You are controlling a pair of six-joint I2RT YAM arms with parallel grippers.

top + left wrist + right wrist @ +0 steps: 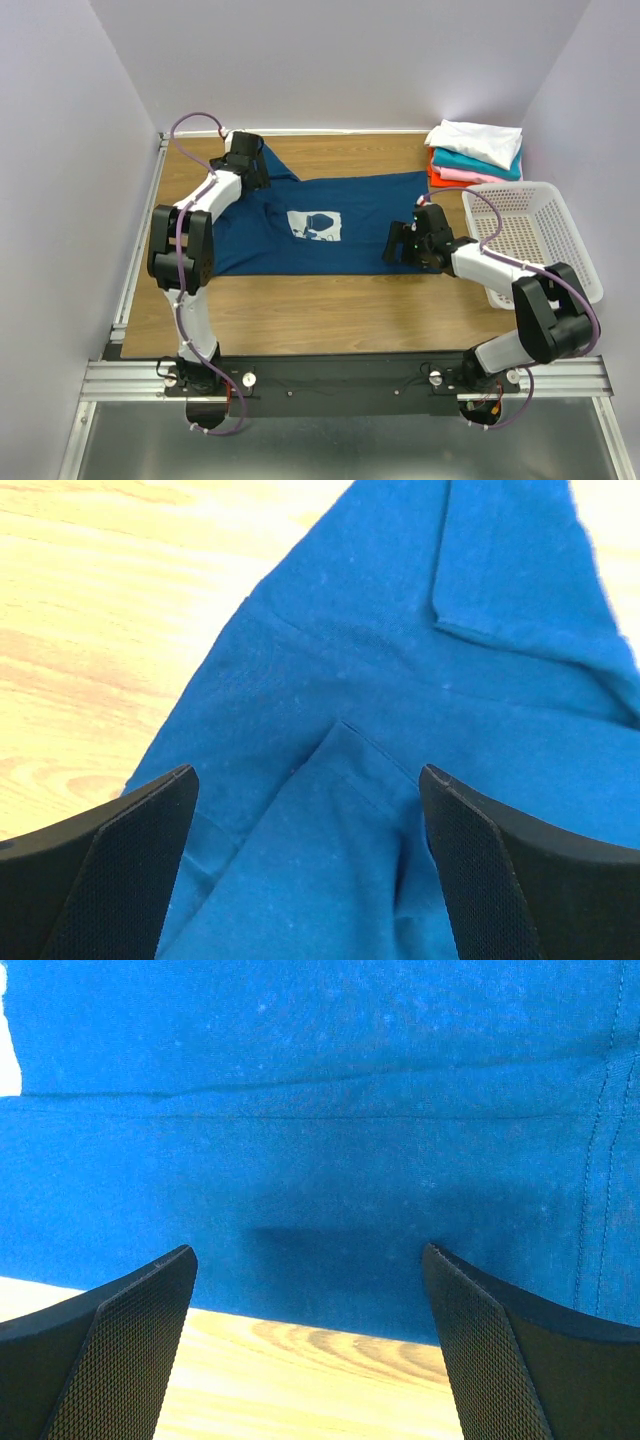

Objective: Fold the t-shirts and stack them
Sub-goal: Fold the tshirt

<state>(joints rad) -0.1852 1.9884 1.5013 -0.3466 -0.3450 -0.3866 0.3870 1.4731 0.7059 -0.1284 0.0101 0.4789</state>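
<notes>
Navy shirt [300,225] spread mid-frame; left gripper [250,160] and right gripper [395,245] both gape wide over it — basket [525,235], folded shirts [476,150] upper right.

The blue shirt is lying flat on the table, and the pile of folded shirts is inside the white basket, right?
Not quite. The pile of folded shirts is not inside the white basket; it sits on the table just behind the basket, as the top external view shows. The blue shirt does lie spread out on the table.
</notes>
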